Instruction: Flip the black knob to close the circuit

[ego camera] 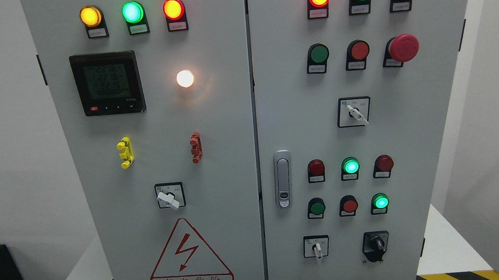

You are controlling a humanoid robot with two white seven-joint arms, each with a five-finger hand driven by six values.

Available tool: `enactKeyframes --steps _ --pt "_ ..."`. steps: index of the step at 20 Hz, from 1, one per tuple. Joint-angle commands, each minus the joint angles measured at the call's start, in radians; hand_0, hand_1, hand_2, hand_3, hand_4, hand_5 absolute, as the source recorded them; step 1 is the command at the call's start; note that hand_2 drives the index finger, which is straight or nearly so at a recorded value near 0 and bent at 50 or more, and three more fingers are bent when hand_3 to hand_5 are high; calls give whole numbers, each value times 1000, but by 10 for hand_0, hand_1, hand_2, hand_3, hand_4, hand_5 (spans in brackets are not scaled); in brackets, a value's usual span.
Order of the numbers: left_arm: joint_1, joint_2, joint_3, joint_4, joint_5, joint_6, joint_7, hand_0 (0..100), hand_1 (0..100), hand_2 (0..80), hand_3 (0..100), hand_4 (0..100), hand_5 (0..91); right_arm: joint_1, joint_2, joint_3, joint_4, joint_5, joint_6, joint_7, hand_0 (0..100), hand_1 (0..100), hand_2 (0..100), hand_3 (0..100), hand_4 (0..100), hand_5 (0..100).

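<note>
The black knob (376, 245) sits on a black plate at the lower right of the grey cabinet's right door (364, 126). Its pointer is turned up and to the left. A green lamp (380, 202) glows above it. Neither of my hands nor either arm shows in the head view.
White-handled selector switches sit at the lower right (317, 248), the upper right (355, 112) and the left door (169, 197). A red mushroom stop button (402, 48), a metal door latch (283, 179), a meter display (107, 83), push buttons and lit lamps fill the panel.
</note>
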Motion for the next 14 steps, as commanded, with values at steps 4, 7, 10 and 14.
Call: enactKeyframes --steps 4,7,10,14 --pt "0 0 -21 21 -21 1 0 0 0 0 0 0 0 0 12 34 -10 11 -2 -2 0 285 0 0 0 0" --pt "0 0 -20 21 -21 -1 0 0 0 0 0 0 0 0 9 34 -10 11 -1 -2 0 285 0 0 0 0" --pt "0 0 -20 21 -20 -1 0 0 0 0 0 0 0 -8 7 34 -10 11 -1 0 0 284 0 0 0 0" --pt "0 0 -21 21 -21 1 0 0 0 0 0 0 0 -15 7 35 -10 11 -4 6 0 284 0 0 0 0"
